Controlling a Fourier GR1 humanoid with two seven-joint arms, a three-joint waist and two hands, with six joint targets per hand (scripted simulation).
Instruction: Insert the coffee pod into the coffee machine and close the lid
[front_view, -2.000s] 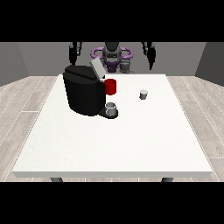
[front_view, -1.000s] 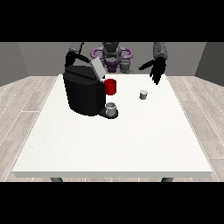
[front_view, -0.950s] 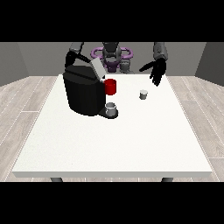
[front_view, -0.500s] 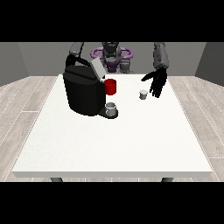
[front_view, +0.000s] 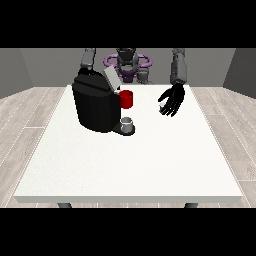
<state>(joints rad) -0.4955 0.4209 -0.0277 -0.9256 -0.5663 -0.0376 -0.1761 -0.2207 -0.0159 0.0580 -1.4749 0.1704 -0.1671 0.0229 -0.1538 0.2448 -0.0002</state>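
The coffee pod (front_view: 161, 107) is almost wholly hidden behind the hand at the view's right (front_view: 172, 100), right of centre in the upper half of the frame; only a pale sliver shows at the hand's left edge, so which way it points and how its long axis lies cannot be told. That hand hangs over the pod with its fingers curled, bending inward around it; whether they touch the pod cannot be told. The coffee machine (front_view: 96, 103) stands left of centre on the far part of the desk, a black body with its grey lid (front_view: 111, 79) tilted up and open, a red part (front_view: 127, 99) on its right side and a small grey cup (front_view: 128, 122) on the tray below it. The other hand is partly visible; only its black top and its arm show above the machine. The desk is large and white, standing on a light wood-plank floor (front_view: 22, 120) with grey walls behind.
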